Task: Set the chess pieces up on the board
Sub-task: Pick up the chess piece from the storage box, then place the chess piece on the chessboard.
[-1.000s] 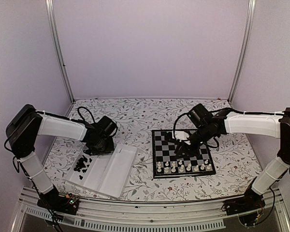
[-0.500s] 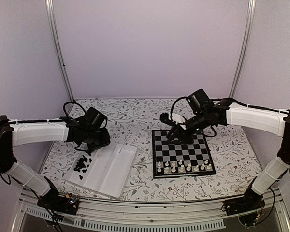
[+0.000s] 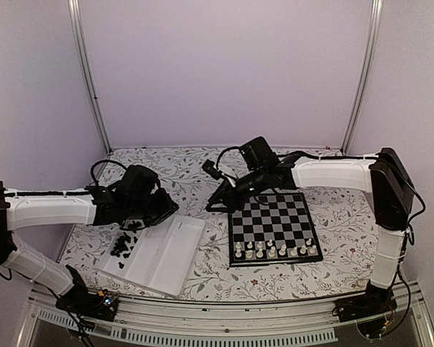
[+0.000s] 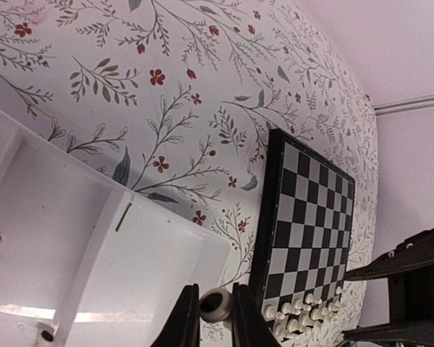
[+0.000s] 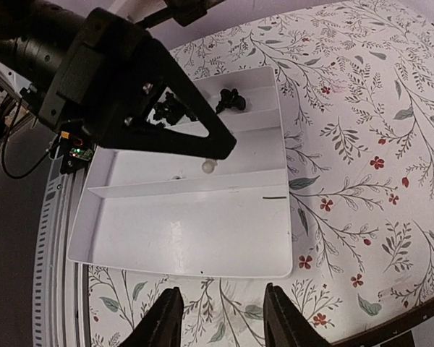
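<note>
Chess pieces (image 3: 275,251) in cream-white stand on the board (image 3: 275,217) in the 2 rows along its near edge; they are too small to count. The black ones (image 3: 121,246) lie heaped in the outermost compartment of a white tray (image 3: 175,254), which sits on the floral surface (image 3: 202,170) just left of the board. The rest of the board's squares are bare. The left gripper (image 4: 215,295) hangs to the left of the board, over the tray's far end. Its fingers (image 4: 185,318) are drawn narrow and pinch 1 cream-white piece (image 4: 215,306) between their tips, clear of the tray floor. The right gripper (image 5: 223,300) hovers off the board's far-left corner, above the strip of surface between board and tray. Its fingers (image 5: 165,322) stand moderately apart with nothing between them, and its camera looks down on the tray's long compartments.
</note>
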You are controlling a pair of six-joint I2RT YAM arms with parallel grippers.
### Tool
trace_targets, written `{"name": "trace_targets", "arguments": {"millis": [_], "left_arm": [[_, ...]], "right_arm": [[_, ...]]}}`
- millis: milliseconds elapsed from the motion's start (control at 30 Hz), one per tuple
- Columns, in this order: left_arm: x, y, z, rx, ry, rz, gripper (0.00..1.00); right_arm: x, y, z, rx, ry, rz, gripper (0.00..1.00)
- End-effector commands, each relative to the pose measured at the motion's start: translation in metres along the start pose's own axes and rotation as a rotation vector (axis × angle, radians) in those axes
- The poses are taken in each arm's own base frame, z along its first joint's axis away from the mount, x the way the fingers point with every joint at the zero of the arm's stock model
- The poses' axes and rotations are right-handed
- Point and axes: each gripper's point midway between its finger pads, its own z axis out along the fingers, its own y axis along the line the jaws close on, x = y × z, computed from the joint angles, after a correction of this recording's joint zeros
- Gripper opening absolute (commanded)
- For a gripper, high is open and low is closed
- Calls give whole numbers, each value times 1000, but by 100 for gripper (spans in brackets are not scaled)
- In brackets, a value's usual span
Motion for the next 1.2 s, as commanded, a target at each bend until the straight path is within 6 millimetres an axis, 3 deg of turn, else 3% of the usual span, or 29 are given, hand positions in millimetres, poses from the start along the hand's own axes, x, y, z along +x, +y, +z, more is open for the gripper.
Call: {"name": "trace_targets", "arguments": {"millis": [0,167,433,1167], "left_arm": [[4,-28,-2,125,-2,-84,15],[11,-44,3,194,26,-115,15],[13,-46,6,192,28,-131,15],[7,-40,4,178,-12,-149,15]], "right_arm": [[-37,6,13,-49,-88,24,42],[-43,-3,27,-60,-80,54,47],[-34,-12,45,-76,-47,119,47],[-20,15,61,-145,-10,106,47]]}}
